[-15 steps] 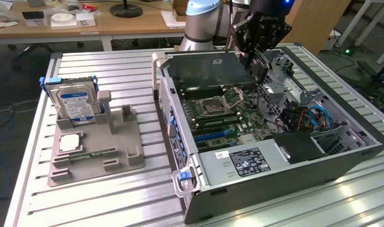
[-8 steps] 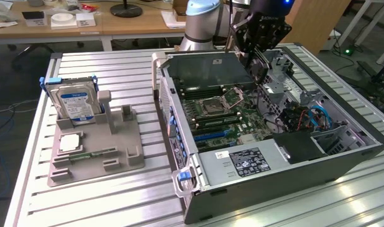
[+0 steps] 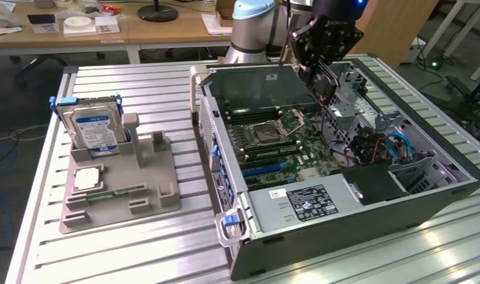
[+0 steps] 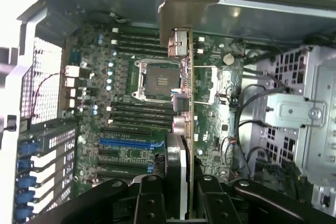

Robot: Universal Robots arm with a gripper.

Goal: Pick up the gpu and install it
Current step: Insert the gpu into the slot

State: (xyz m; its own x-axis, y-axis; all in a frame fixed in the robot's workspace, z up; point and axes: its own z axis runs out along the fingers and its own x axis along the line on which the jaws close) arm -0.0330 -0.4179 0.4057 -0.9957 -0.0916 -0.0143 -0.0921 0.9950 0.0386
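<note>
My gripper (image 3: pixel 322 59) hangs over the open computer case (image 3: pixel 429 195) and is shut on the gpu (image 3: pixel 325 94), a thin dark card held on edge that points down into the case. In the wrist view the gpu (image 4: pixel 185 108) appears edge-on between the black fingers (image 4: pixel 152 198), its pale metal bracket (image 4: pixel 186 3) at the far end. It hovers above the green motherboard (image 4: pixel 105 103), beside the CPU socket (image 4: pixel 157 80) and apart from the blue slot (image 4: pixel 126 142).
On the exterior view's left a grey fixture (image 3: pixel 121 189) holds an upright silver hard drive (image 3: pixel 97 127), a small chip (image 3: pixel 87 177) and a narrow memory stick (image 3: pixel 113 193). Inside the case are a metal drive cage (image 4: pixel 299 114), cables (image 3: pixel 390 148) and the power supply (image 3: pixel 303 204).
</note>
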